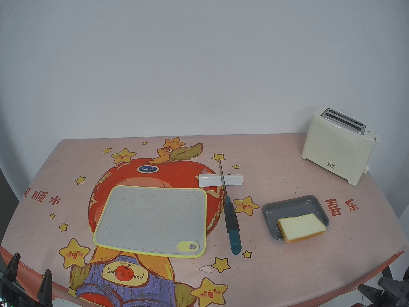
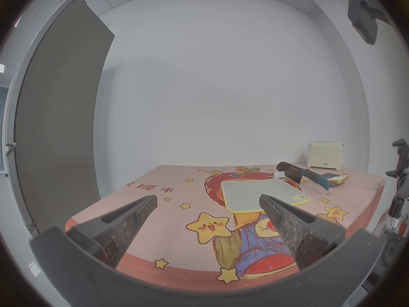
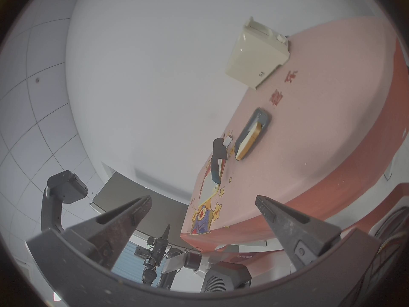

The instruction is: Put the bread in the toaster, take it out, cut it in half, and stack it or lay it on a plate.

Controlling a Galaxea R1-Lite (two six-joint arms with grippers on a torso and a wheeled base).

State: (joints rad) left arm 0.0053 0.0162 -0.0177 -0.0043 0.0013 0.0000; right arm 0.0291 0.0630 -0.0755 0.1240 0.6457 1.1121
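Note:
A slice of bread [image 1: 301,227] lies in a grey plate [image 1: 294,205] at the table's right front. The cream toaster [image 1: 339,144] stands at the back right corner, slots empty. A knife [image 1: 230,218] lies beside the grey cutting board [image 1: 153,220], its blade resting on a white block [image 1: 220,180]. My left gripper [image 1: 30,267] hangs off the front left edge, open and empty [image 2: 206,199]. My right gripper [image 1: 385,291] sits below the front right corner, also open and empty [image 3: 202,199]. From the right wrist I see the toaster [image 3: 257,56] and bread [image 3: 249,141].
The table [image 1: 277,273] carries a pink cloth with an apple cartoon. A plain white wall runs behind it. Bare cloth lies between the plate and the toaster and along the left side.

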